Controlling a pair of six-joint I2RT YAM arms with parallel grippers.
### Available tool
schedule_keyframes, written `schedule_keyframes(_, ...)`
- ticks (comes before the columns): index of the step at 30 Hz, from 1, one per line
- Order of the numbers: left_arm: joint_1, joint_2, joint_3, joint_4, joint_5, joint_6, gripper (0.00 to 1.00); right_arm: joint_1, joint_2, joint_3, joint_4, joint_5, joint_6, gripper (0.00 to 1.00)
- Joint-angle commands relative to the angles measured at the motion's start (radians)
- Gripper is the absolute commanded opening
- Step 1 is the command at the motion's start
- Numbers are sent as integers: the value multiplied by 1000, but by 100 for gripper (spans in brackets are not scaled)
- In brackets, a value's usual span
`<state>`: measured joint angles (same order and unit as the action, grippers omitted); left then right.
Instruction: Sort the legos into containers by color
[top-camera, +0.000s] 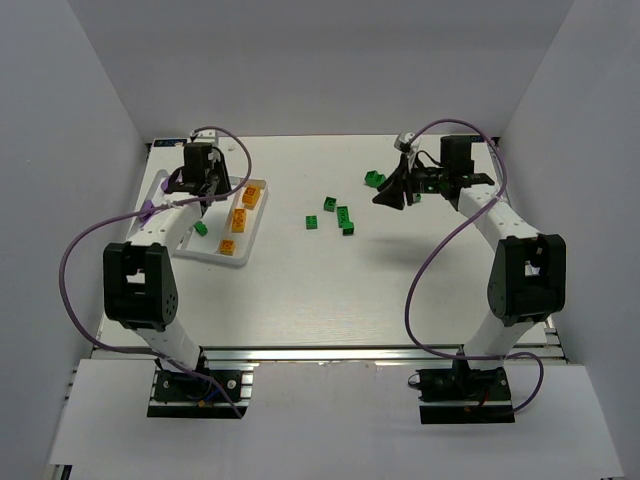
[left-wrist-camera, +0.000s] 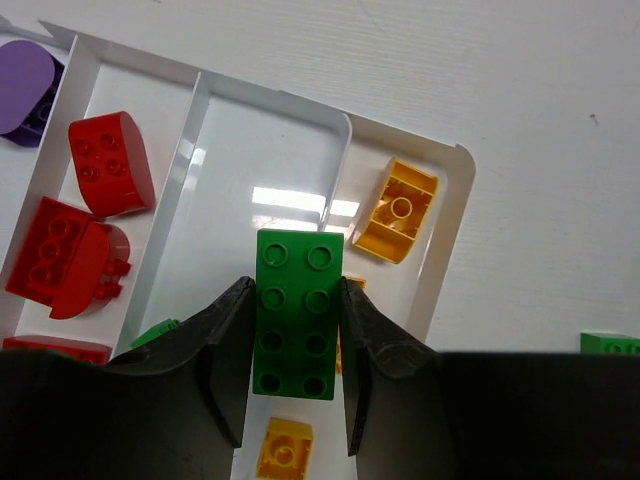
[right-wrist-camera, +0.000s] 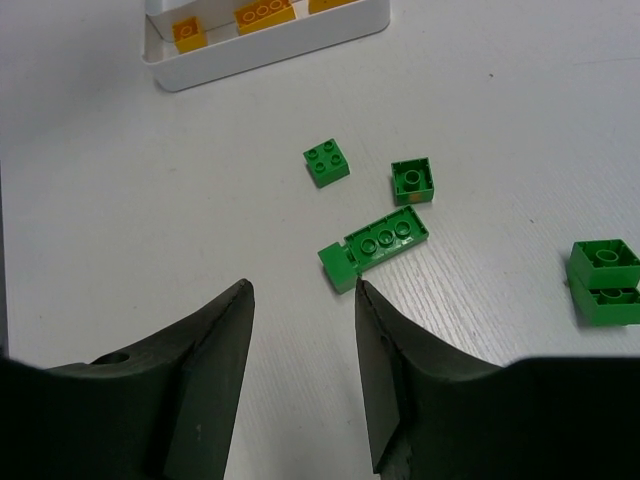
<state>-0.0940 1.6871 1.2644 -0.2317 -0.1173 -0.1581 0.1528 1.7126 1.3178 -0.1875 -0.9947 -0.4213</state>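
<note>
Left fingers (left-wrist-camera: 225, 370) pinch a green brick (left-wrist-camera: 297, 312) over the white tray (left-wrist-camera: 440, 262); right fingers (right-wrist-camera: 210, 390) stand spread above the table (right-wrist-camera: 120, 200).

The tray (left-wrist-camera: 447, 250) is white, the legos (left-wrist-camera: 297, 310) red, purple, orange-yellow and green.

We see two arms built alike, the left arm (top-camera: 178, 345) and the right arm (top-camera: 497, 335): slim white links joined by bulky black joint housings (top-camera: 140, 285) with rounded corners. Each rises from a flat black base plate (top-camera: 195, 392). A thin purple cable (top-camera: 66, 268) hangs in a loose loop beside each arm. The left pincer (left-wrist-camera: 295, 288) and the right pincer (right-wrist-camera: 302, 292) share matte black fingers (right-wrist-camera: 215, 380), broad at the root and tapering to blunt, curved tips. We note a small round hole in one finger of the right one.
</note>
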Motion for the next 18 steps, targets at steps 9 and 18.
schedule_keyframes(9, 37, 155, 53, 11, -51, 2, 29, 16, -5, 17, -72, 44, -48, 55)
schedule_keyframes(18, 50, 191, 98, 0, -93, -3, 65, 27, 8, 54, -148, 74, -120, 59)
